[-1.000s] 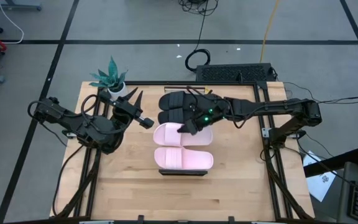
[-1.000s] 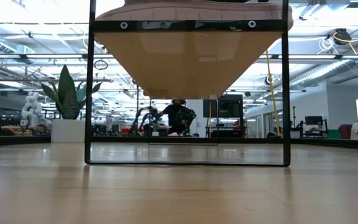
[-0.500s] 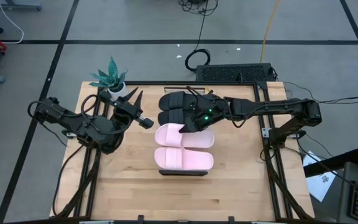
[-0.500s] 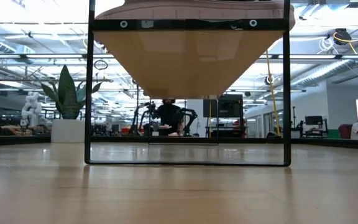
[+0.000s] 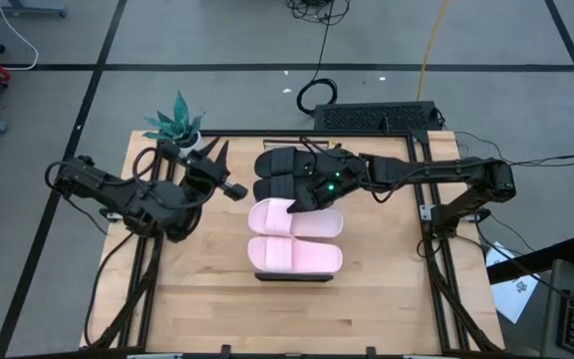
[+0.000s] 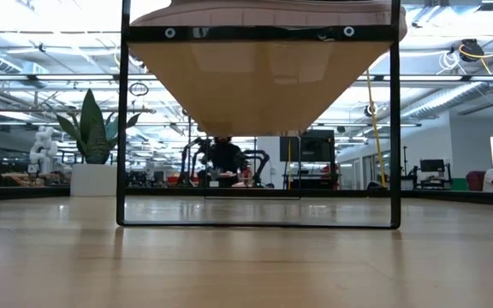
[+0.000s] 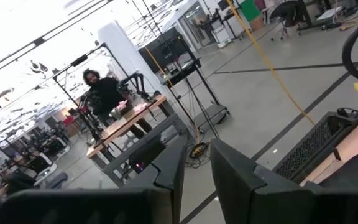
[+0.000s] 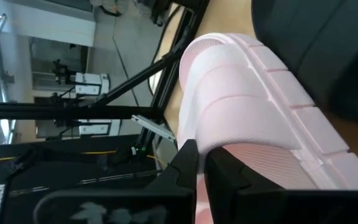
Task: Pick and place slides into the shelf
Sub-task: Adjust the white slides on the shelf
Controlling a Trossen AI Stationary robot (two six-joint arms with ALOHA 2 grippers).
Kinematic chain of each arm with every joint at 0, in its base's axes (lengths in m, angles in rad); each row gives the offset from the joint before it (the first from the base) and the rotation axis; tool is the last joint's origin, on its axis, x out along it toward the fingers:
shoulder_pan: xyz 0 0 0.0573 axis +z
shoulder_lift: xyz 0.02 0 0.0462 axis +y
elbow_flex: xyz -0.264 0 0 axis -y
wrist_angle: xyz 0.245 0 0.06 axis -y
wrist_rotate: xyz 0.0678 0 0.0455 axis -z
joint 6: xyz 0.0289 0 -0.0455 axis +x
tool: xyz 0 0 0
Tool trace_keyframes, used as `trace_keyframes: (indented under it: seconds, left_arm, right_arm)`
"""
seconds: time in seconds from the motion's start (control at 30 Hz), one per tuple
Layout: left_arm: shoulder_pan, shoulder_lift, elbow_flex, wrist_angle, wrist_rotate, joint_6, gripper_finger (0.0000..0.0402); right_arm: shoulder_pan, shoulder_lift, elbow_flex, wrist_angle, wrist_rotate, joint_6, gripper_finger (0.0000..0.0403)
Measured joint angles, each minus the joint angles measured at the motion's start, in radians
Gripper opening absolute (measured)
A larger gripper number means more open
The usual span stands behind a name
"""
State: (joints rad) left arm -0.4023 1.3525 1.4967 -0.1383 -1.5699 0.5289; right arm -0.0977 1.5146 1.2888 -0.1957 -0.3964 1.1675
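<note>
The right hand [image 5: 292,205], pinched shut on the strap edge of the upper pink slide [image 5: 294,217], squares it on the shelf [image 5: 292,276] beside the black slides [image 5: 285,173], while the left hand [image 5: 235,189], slightly parted and empty, waits left of the shelf.

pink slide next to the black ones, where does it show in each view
High view: the pink slide lies mid-table on the shelf, under the right gripper, which is shut on its edge.
Low view: not told apart; only the shelf's underside and a pale edge above it.
Left wrist view: not in it.
Right wrist view: the slide fills the middle, past the fingers.
Shared landmark: the black slide beside it.
</note>
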Motion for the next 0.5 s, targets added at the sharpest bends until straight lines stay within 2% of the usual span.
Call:
trace_keyframes:
  seconds: [0.13, 0.5]
  left_arm:
    - [0.005, 0.000, 0.000, 0.000, 0.000, -0.004, 0.0081]
    - [0.003, 0.000, 0.000, 0.005, 0.000, -0.014, 0.0081]
  right_arm:
    - [-0.025, 0.000, 0.000, 0.007, -0.029, -0.002, 0.0003]
    - [-0.099, -0.006, -0.002, 0.100, -0.197, 0.026, 0.0001]
